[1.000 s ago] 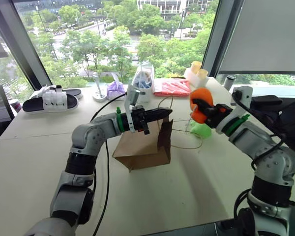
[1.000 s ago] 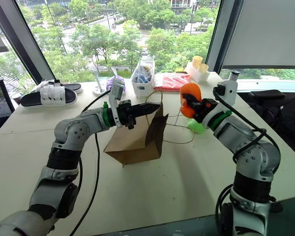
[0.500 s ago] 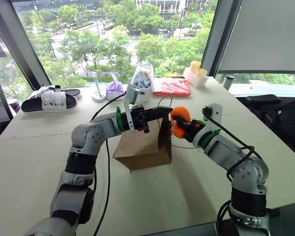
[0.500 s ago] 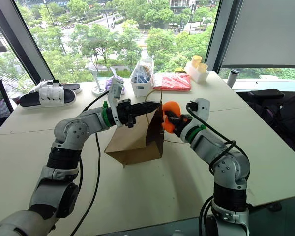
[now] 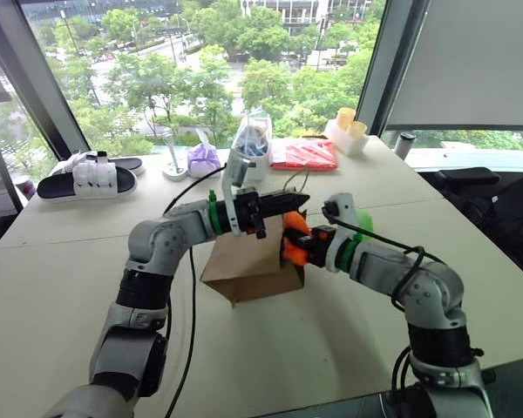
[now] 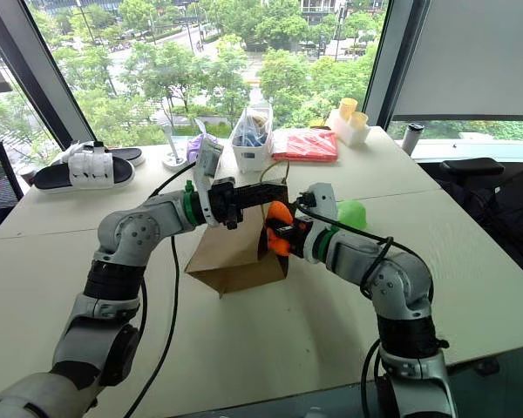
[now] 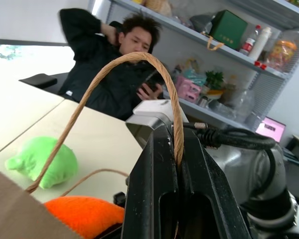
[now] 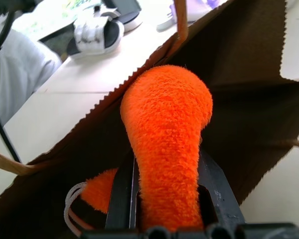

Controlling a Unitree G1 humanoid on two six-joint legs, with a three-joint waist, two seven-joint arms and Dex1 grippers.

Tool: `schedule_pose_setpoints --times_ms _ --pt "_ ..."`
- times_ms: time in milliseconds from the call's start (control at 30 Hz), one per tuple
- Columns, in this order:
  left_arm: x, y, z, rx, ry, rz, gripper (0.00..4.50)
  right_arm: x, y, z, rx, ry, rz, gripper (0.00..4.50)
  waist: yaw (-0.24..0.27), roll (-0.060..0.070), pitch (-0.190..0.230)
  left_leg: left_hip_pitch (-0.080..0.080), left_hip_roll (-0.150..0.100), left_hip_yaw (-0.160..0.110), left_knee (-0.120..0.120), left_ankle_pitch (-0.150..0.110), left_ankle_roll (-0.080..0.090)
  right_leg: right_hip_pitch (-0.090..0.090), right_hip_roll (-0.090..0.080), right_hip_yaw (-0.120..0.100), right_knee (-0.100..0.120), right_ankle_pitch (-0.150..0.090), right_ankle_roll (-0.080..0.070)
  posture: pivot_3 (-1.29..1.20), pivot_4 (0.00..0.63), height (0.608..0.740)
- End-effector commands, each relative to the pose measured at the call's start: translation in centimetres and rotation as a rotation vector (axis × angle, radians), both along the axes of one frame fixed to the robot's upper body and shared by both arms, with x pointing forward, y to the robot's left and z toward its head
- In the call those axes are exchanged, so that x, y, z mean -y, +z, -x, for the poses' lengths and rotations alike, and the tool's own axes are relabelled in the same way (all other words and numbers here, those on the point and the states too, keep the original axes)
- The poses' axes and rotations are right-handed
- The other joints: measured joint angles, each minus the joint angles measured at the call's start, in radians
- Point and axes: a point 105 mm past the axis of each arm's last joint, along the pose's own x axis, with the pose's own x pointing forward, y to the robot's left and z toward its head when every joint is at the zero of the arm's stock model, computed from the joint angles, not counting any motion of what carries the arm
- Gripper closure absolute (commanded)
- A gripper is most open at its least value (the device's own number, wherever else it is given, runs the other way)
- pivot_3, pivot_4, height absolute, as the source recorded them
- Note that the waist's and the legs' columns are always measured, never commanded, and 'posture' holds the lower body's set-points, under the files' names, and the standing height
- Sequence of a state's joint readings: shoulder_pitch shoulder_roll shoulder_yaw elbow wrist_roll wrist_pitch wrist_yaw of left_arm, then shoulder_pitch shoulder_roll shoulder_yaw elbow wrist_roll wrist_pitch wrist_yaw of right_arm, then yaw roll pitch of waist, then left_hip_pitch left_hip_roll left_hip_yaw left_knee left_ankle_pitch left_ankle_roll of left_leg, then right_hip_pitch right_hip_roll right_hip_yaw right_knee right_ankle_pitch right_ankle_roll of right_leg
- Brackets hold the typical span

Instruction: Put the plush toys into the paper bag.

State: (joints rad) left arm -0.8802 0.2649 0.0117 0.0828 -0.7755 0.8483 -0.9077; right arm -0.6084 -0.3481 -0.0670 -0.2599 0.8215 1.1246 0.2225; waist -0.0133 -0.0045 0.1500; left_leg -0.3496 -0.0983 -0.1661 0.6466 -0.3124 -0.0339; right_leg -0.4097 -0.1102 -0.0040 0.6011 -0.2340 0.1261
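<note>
My right end effector [image 8: 164, 199] holds the fuzzy orange plush toy [image 8: 167, 134] at the open brown paper bag [image 5: 248, 261]'s mouth, seemingly partly inside; the light green plush toy [image 7: 42, 162] lies on the bench beyond.

A pale table [image 5: 61, 287] carried a brown paper bag [image 5: 248, 266] near its middle, with a green plush toy [image 6: 352, 213] just beyond. Along the window edge lay black-and-white sandals [image 5: 91, 177], a purple cloth bundle [image 5: 204, 159], a clear plastic bag [image 5: 254, 139] and a red packet [image 5: 303, 154].

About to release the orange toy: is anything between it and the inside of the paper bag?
Nothing: the right wrist view shows the orange toy at the paper bag's open mouth, dark interior directly beyond.
</note>
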Motion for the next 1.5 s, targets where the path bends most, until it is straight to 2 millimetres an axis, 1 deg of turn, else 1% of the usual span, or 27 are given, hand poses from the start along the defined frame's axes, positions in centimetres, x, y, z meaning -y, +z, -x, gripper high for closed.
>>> schedule_pose_setpoints --times_ms 33,133,233,300,367,400,467,500,567,600,633,700,867,933,1033,1100,1133,1167,1200,1233,1267,1367,1433,1500 --pt "0.5 1.0 1.5 0.064 -0.079 -0.006 4.50 -1.1 0.4 -0.1 0.019 0.100 0.060 4.49 -0.001 0.000 0.000 0.000 0.000 0.000 0.000 0.000 0.000 0.000 0.000 0.000 0.000 0.000 0.000 0.00 0.150 0.740" --pt "0.8 0.8 2.3 0.064 -0.126 -0.014 4.50 -1.7 -0.1 -1.0 0.019 0.161 0.144 4.49 -0.004 0.000 0.000 0.000 0.000 0.000 0.000 0.000 0.000 0.000 0.000 0.000 0.000 0.000 0.000 0.00 0.150 0.740" --pt "0.9 0.8 2.4 0.063 -0.126 -0.011 4.50 -2.3 -0.9 -1.2 0.053 0.243 0.260 4.49 -0.003 0.000 0.000 0.000 0.000 0.001 0.000 0.000 0.000 0.000 0.000 0.000 0.000 0.000 0.000 0.00 0.150 0.740" --pt "0.9 0.8 2.4 0.063 -0.119 -0.011 4.50 -2.4 -1.1 -1.3 0.057 0.253 0.274 4.49 -0.002 0.000 0.000 0.000 0.000 0.000 0.000 0.000 0.000 0.000 0.000 0.000 -0.001 0.000 0.000 0.00 0.150 0.740" --pt "0.6 0.8 2.2 0.061 -0.101 -0.011 4.50 -2.4 -1.3 -1.6 0.068 0.251 0.296 3.50 -0.001 0.000 0.000 -0.001 0.000 0.000 0.000 0.000 0.000 0.000 0.000 0.000 -0.001 0.000 0.000 0.00 0.150 0.740" --pt "0.5 0.7 2.1 0.060 -0.093 -0.012 4.50 -2.4 -1.4 -1.7 0.077 0.253 0.307 3.09 -0.001 0.000 0.000 -0.001 0.000 0.000 0.000 0.000 0.000 0.000 0.000 0.000 -0.001 0.000 0.000 0.00 0.150 0.740" --pt "0.4 0.7 1.9 0.058 -0.080 -0.012 4.50 -2.4 -1.3 -1.8 0.089 0.255 0.309 2.01 0.000 0.000 0.000 -0.001 0.000 0.000 0.001 0.000 0.000 -0.001 0.000 0.000 -0.001 0.000 0.000 0.00 0.150 0.740" --pt "0.3 0.7 1.8 0.056 -0.072 -0.011 4.50 -2.4 -1.2 -1.8 0.092 0.254 0.305 1.57 0.000 0.000 0.000 -0.001 0.000 0.000 0.001 0.000 0.000 -0.001 0.000 0.000 -0.001 0.000 0.000 0.00 0.150 0.740" --pt "0.1 0.7 1.5 0.054 -0.055 -0.009 4.50 -2.2 -0.8 -1.8 0.111 0.236 0.293 0.44 0.000 0.000 0.000 -0.001 0.000 0.000 0.001 0.000 0.000 -0.001 0.000 0.000 -0.001 0.000 0.000 0.00 0.150 0.740" --pt "0.0 0.7 1.4 0.053 -0.048 -0.008 4.50 -1.9 -0.4 -1.7 0.128 0.222 0.283 0.03 0.000 0.000 0.000 -0.001 0.000 0.000 0.001 0.000 0.000 -0.001 0.000 0.000 -0.001 0.000 0.000 0.00 0.150 0.740" --pt "-0.1 0.7 1.3 0.053 -0.043 -0.008 4.50 -1.7 -0.1 -1.7 0.139 0.212 0.276 0.03 0.000 0.000 0.000 -0.001 0.000 0.000 0.001 0.000 0.000 -0.001 0.000 0.000 -0.001 0.000 0.000 0.00 0.150 0.740" --pt "-0.3 0.7 1.1 0.053 -0.030 -0.007 4.50 -0.7 1.0 -1.0 0.169 0.202 0.234 0.03 0.002 0.000 0.000 -0.002 0.000 0.000 0.000 0.000 0.000 -0.001 0.000 0.000 -0.001 0.000 0.000 0.00 0.150 0.740" --pt "-0.7 0.7 0.8 0.048 -0.013 -0.007 4.50 1.7 4.1 2.4 0.254 0.206 0.091 0.03 0.005 0.000 0.000 -0.004 -0.001 -0.002 0.001 0.000 0.000 -0.002 0.000 0.000 -0.003 0.001 0.000 0.00 0.150 0.740" --pt "-0.7 0.5 0.8 0.044 -0.014 -0.009 4.50 2.3 4.9 3.7 0.281 0.214 0.066 0.03 0.005 0.000 0.000 -0.004 0.000 -0.002 0.001 0.000 0.000 -0.001 0.000 0.000 -0.003 0.001 0.000 0.00 0.150 0.740" --pt "-0.6 0.2 0.9 0.038 -0.019 -0.017 4.50 3.7 5.8 4.3 0.296 0.169 0.024 0.03 0.001 0.000 0.000 -0.003 0.000 -0.001 0.001 0.000 0.000 -0.001 0.000 0.000 -0.003 0.001 0.001 0.00 0.150 0.740" --pt "-0.5 -0.1 1.0 0.037 -0.025 -0.025 4.50 5.2 6.5 4.2 0.311 0.107 0.003 0.03 0.003 0.000 0.000 -0.003 0.000 -0.001 0.001 0.000 0.000 0.000 0.000 0.000 -0.002 0.001 0.000 0.00 0.150 0.740" --pt "-0.5 -0.2 1.0 0.035 -0.028 -0.025 4.50 7.2 6.7 3.0 0.303 -0.002 -0.013 0.03 0.004 0.000 0.000 -0.002 0.000 -0.001 0.001 0.000 0.000 0.000 0.000 0.000 -0.002 0.001 0.000 0.00 0.150 0.740" --pt "-0.5 -0.2 1.1 0.033 -0.031 -0.024 4.50 9.2 6.6 1.5 0.301 -0.119 0.013 0.03 0.004 0.000 0.000 -0.002 0.000 -0.001 0.001 0.000 0.000 0.000 0.000 0.000 -0.002 0.001 0.000 0.00 0.150 0.740" --pt "-0.5 -0.2 1.1 0.031 -0.034 -0.023 4.50 10.9 6.3 0.1 0.293 -0.223 0.040 0.03 0.004 0.000 0.000 -0.002 0.000 -0.001 0.002 0.000 0.000 0.000 0.000 0.000 -0.002 0.001 0.000 0.00 0.150 0.740" --pt "-0.4 -0.2 1.2 0.027 -0.038 -0.021 4.50 12.1 6.0 -1.2 0.281 -0.304 0.060 0.03 0.004 0.000 0.000 -0.002 0.000 0.000 0.002 0.000 0.000 0.001 0.000 0.000 -0.002 0.002 -0.001 0.00 0.150 0.740" --pt "-0.2 -0.4 1.3 0.024 -0.045 -0.022 4.50 12.8 5.7 -2.5 0.266 -0.369 0.090 0.03 0.004 0.000 0.000 -0.002 0.000 0.000 0.003 0.000 0.000 0.001 0.000 0.000 -0.002 0.002 -0.001 0.00 0.150 0.740" --pt "0.2 -1.0 1.6 0.023 -0.053 -0.030 4.50 13.5 4.4 -6.0 0.211 -0.522 0.163 0.03 -0.004 0.000 0.000 -0.001 0.000 0.002 0.001 0.000 0.000 0.000 0.000 0.001 -0.002 0.003 -0.001 0.00 0.150 0.740" --pt "0.3 -1.0 1.5 0.024 -0.047 -0.025 4.50 13.7 3.1 -7.8 0.179 -0.588 0.252 0.03 -0.007 0.000 0.000 0.000 0.003 0.004 0.000 0.001 -0.001 -0.001 0.002 0.002 -0.001 0.003 -0.002 0.00 0.150 0.740" --pt "0.3 -0.8 1.5 0.023 -0.040 -0.013 4.50 13.7 1.7 -9.3 0.144 -0.622 0.295 0.03 -0.005 0.000 0.000 -0.001 0.005 0.005 0.000 0.001 -0.001 -0.002 0.004 0.002 -0.002 0.004 -0.003 0.00 0.150 0.740"
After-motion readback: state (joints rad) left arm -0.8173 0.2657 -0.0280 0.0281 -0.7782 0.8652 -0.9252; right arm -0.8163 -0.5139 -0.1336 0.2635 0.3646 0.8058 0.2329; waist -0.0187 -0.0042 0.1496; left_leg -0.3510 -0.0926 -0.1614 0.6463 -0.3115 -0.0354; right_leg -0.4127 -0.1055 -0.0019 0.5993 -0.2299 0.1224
